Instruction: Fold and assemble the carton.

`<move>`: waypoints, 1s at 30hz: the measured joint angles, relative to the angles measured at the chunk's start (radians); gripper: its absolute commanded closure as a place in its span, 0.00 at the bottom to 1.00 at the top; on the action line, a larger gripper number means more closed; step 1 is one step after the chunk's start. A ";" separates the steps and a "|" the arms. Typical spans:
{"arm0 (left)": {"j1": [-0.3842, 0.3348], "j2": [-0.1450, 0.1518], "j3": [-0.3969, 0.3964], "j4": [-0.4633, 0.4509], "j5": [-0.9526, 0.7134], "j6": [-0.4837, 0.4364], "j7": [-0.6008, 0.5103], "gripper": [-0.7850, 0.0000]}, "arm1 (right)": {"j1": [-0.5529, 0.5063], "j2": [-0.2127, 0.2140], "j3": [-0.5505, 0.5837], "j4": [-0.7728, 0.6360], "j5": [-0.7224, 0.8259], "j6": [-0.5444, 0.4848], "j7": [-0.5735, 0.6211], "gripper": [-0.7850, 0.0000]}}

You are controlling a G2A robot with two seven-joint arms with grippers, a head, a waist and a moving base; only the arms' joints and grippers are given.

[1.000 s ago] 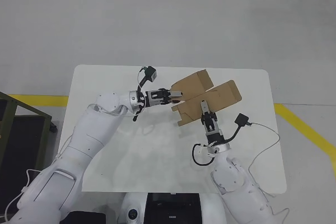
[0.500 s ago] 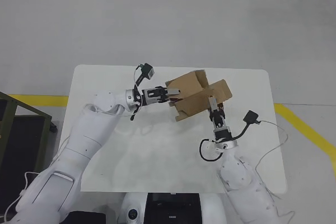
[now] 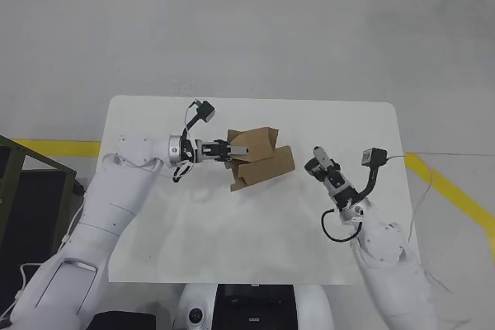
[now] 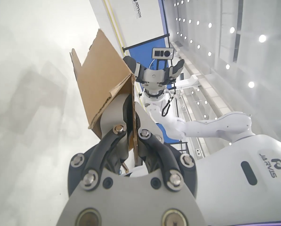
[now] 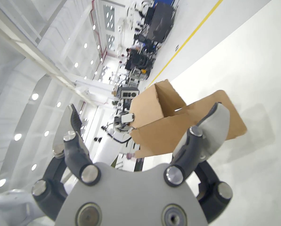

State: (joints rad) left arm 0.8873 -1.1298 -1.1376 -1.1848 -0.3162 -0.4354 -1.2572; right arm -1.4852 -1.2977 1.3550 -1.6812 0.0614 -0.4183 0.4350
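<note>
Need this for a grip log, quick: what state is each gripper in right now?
Left gripper: shut on the carton.
Right gripper: open, holding nothing, apart from the carton.

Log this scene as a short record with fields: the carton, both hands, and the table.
carton: brown cardboard, partly folded, flaps open, near the middle of the table
left hand: shut on the edge of one panel
right hand: open, holding nothing, apart from the box
table: white; cannot tell whether the box rests on it
</note>
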 measured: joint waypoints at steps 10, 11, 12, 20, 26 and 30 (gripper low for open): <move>0.042 0.035 0.014 -0.107 0.012 0.039 -0.167 1.00 | 0.071 0.038 0.016 0.061 0.165 -0.086 0.541 0.00; 0.046 0.039 0.017 -0.119 -0.001 0.046 -0.174 1.00 | 0.078 0.040 0.013 0.069 0.178 -0.096 0.578 0.00; 0.049 0.042 0.020 -0.130 -0.014 0.054 -0.182 1.00 | 0.083 0.042 0.009 0.078 0.195 -0.104 0.608 0.00; 0.054 0.054 0.032 -0.159 -0.048 0.070 -0.198 1.00 | 0.116 0.046 -0.010 0.126 0.328 -0.118 0.700 0.00; 0.054 0.054 0.032 -0.159 -0.048 0.070 -0.198 1.00 | 0.116 0.046 -0.010 0.125 0.327 -0.118 0.699 0.00; 0.064 0.055 0.036 -0.171 -0.036 0.076 -0.178 1.00 | 0.115 0.046 -0.010 0.125 0.326 -0.116 0.698 0.00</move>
State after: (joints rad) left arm 0.9516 -1.0752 -1.1020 -1.3561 -0.3526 -0.3590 -1.4356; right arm -1.3700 -1.2519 1.3454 -1.5563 0.3869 -0.5347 1.1327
